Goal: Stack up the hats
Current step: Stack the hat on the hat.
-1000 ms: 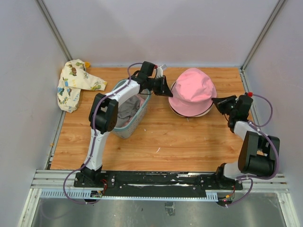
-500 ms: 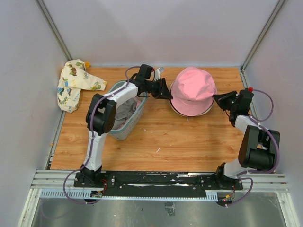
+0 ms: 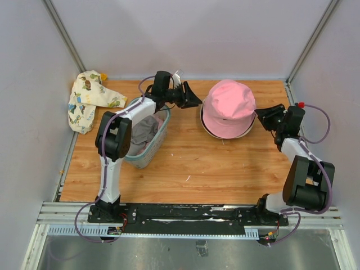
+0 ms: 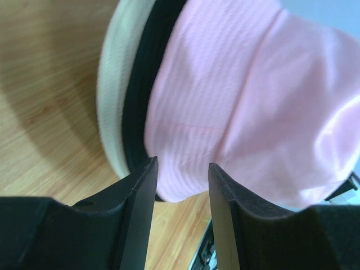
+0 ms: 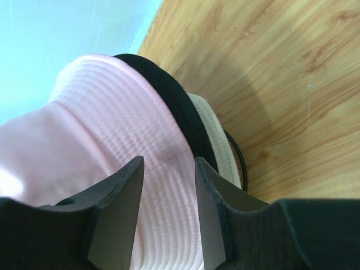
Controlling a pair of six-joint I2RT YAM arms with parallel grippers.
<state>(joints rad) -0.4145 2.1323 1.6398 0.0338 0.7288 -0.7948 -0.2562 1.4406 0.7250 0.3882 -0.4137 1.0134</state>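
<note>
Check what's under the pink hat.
A black brim and, below it, a cream brim poke out from under the pink hat. Their crowns and anything further down are covered.

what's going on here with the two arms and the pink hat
Two robot arms are stacking hats on a wooden table. A pink hat sits on top of the pile, with a black hat and a cream hat showing under its brim. The left gripper and right gripper sit at either side of the pile, both open and holding nothing. A basket to the left has grey fabric in it, and a printed cloth lies in the far left corner.
</note>
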